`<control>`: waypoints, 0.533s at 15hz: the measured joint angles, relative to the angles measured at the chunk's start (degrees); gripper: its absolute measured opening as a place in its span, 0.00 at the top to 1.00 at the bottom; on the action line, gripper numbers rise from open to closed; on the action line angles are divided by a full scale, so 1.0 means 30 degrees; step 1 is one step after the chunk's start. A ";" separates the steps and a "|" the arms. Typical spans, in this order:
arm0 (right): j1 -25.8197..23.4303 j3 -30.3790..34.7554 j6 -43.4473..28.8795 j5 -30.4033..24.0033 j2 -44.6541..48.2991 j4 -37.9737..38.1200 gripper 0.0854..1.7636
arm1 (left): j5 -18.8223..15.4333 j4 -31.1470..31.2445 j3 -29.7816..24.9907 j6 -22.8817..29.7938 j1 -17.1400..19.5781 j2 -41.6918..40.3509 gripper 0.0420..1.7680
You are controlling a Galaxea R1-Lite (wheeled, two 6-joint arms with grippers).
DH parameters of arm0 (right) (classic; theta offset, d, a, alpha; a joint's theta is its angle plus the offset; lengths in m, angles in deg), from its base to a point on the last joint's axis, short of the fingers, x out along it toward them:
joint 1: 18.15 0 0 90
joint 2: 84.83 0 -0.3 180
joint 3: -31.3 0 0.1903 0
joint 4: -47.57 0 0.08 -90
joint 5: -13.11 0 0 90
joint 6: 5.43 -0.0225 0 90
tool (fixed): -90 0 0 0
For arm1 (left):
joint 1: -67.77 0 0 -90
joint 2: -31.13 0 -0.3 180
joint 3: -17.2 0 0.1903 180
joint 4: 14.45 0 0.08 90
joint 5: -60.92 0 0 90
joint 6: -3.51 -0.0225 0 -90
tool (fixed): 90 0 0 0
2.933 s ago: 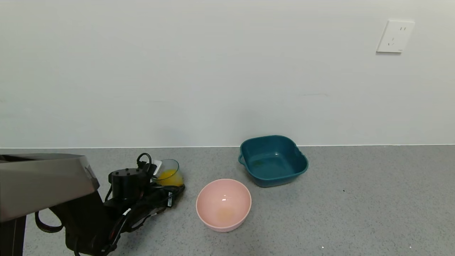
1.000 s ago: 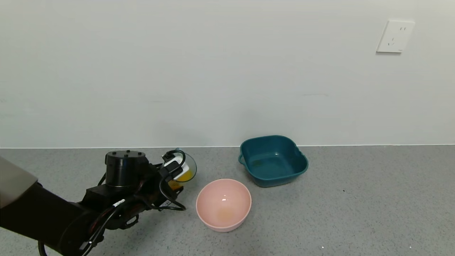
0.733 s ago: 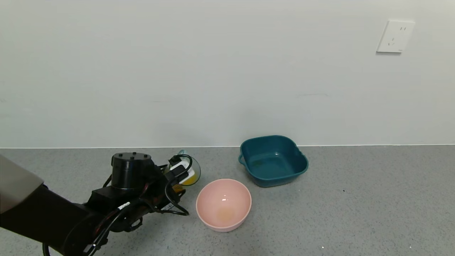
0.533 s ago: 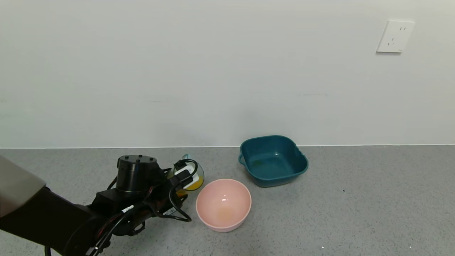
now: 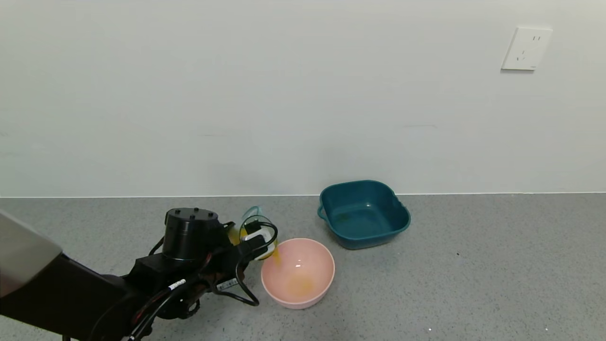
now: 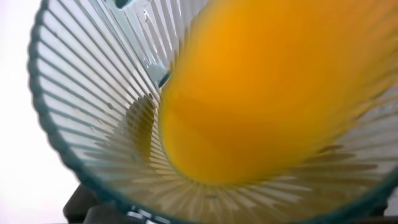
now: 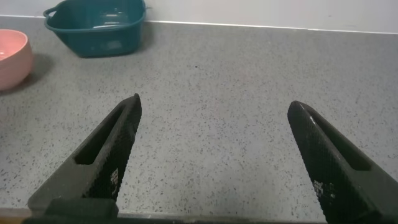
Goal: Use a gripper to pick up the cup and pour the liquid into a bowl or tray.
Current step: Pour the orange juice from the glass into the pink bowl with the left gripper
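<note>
Looking over a speckled grey counter (image 5: 473, 265) that meets a plain white wall (image 5: 303, 94) with a socket (image 5: 526, 48) at far right, we see a teal basin (image 5: 363, 213) beyond the pink bowl (image 5: 298, 272). Our left gripper (image 5: 253, 239) is clamped on the cup (image 5: 253, 227), hiding much of it, its long axis tipped with the mouth right over the bowl's left rim. The liquid (image 5: 276, 255) streams into the bowl; our right gripper (image 7: 214, 155) hangs spread wide over bare counter to the right.
</note>
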 joint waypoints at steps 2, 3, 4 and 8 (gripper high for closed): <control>0.0000 0.0000 0.0008 -0.0008 0.0000 0.0008 0.03 | 0.0488 -0.0053 0.0024 -0.0874 -0.0203 -0.0016 0.29; 0.0000 0.0000 0.0008 0.0000 0.0000 0.0000 0.03 | 0.0809 -0.0098 0.0033 -0.1345 -0.0301 -0.0028 0.29; 0.0000 0.0000 0.0008 -0.0008 0.0000 0.0008 0.03 | 0.1048 -0.0102 0.0033 -0.1820 -0.0366 -0.0045 0.29; 0.0000 0.0000 0.0008 0.0000 0.0000 0.0000 0.03 | 0.1508 -0.0065 0.0008 -0.3015 -0.0679 -0.0175 0.29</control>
